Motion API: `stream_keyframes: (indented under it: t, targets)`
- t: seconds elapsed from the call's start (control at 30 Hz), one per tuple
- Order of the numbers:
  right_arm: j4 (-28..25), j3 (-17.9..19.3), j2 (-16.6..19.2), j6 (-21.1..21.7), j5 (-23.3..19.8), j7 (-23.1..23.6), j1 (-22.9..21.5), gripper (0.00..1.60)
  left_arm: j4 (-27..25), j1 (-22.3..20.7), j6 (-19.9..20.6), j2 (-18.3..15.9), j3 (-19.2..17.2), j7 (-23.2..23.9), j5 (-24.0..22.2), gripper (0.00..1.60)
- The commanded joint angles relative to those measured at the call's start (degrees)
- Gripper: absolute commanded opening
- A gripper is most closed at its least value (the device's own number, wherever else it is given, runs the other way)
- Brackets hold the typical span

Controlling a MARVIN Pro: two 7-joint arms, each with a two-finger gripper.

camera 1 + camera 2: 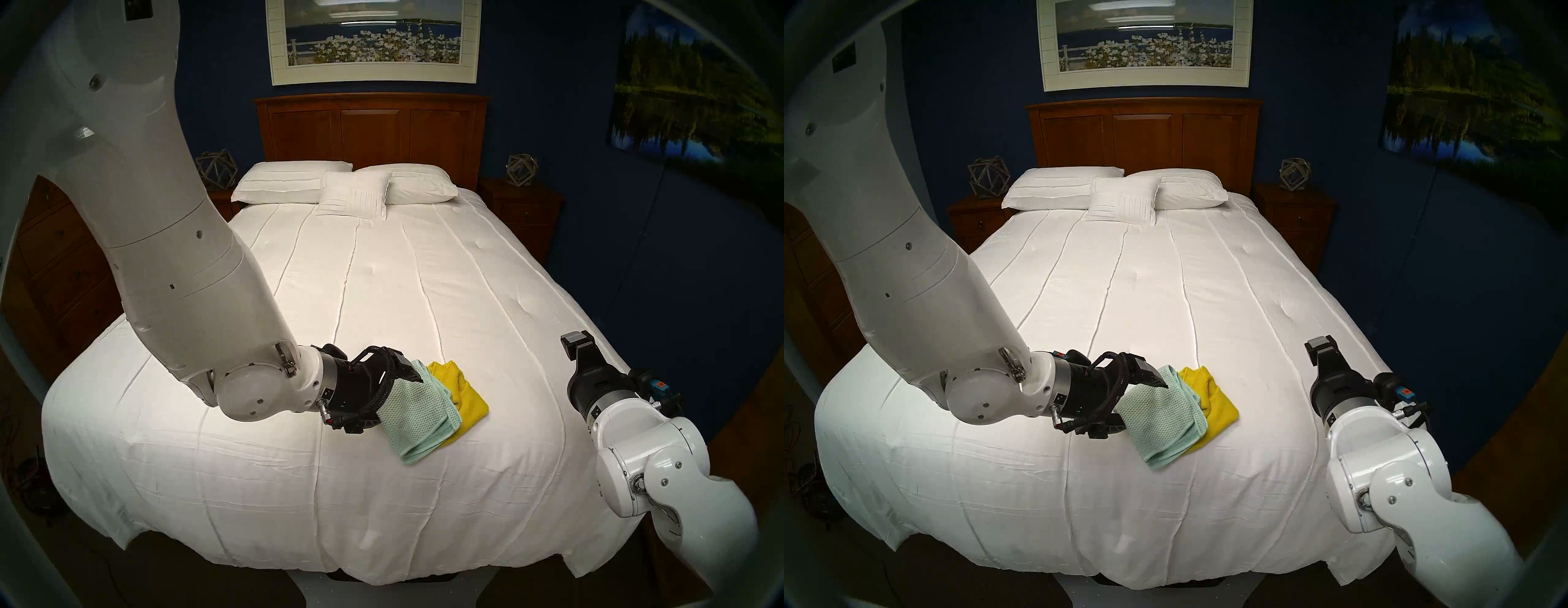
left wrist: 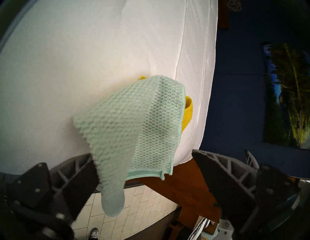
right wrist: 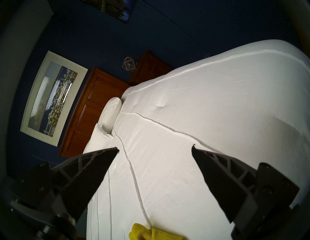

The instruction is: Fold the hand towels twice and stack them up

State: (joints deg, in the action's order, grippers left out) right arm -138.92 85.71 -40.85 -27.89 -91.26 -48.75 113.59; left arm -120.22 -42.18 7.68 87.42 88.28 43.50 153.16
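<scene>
Your left gripper [image 2: 144,154] stands open; the mint towel [image 1: 418,414] drapes one finger, hiding most of the yellow towel [image 1: 464,399]. Right gripper [image 3: 155,150] open, empty.

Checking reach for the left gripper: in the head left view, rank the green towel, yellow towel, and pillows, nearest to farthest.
From the left gripper:
1. Green towel, right at its fingers.
2. Yellow towel, just beyond, partly under the green.
3. Pillows, far off at the headboard.
</scene>
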Motion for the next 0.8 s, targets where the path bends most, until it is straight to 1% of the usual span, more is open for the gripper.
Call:
stream_keyframes:
  t: [0.0, 0.03, 0.1, 0.23, 0.63, 0.67, 0.7, 0.73, 0.77]
  targets:
    - [-1.08, 0.44, 0.29, 0.31, -0.35, 0.51, 0.06, 1.6, -1.13, -4.18, 0.58, -1.15, 3.19, 1.16, 3.38, 1.6]
    - [-1.08, 0.46, 0.31, 0.3, -0.38, 0.53, 0.08, 1.6, -1.34, -4.45, 0.64, -1.22, 3.36, 1.3, 3.69, 1.6]
    - [-1.08, 0.49, 0.36, 0.3, -0.44, 0.57, 0.11, 1.6, -1.82, -5.58, 0.42, -0.19, 3.87, 0.54, 4.95, 1.6]
    - [-1.08, 0.57, 0.43, 0.32, -0.58, 0.67, 0.17, 1.6, -1.85, -5.77, 0.56, -0.33, 3.98, 0.58, 5.65, 1.6]
    - [-1.08, 0.74, 0.73, 0.22, -1.06, 0.91, 0.29, 1.6, -1.81, -5.96, 0.89, -0.56, 4.03, 0.48, 6.32, 1.6]
    - [-1.08, 0.53, 0.94, 0.72, -1.46, 1.65, 0.12, 1.6, -1.8, -5.96, 0.91, -0.58, 4.03, 0.47, 6.36, 1.6]
    - [-1.08, 0.2, 0.96, 0.86, -1.45, 1.67, -0.21, 1.6, -1.6, -5.73, 0.47, -0.76, 4.13, 0.67, 6.24, 1.6]
    - [-1.08, -0.27, 0.93, 0.96, -1.38, 1.55, -0.71, 1.6, -1.27, -5.43, 1.05, -1.98, 4.12, 1.35, 5.37, 1.6]
    - [-1.08, -0.48, 0.96, 1.15, -1.5, 1.6, -0.98, 1.6, -0.99, -5.42, 1.39, -2.22, 4.24, 1.45, 5.47, 1.6]
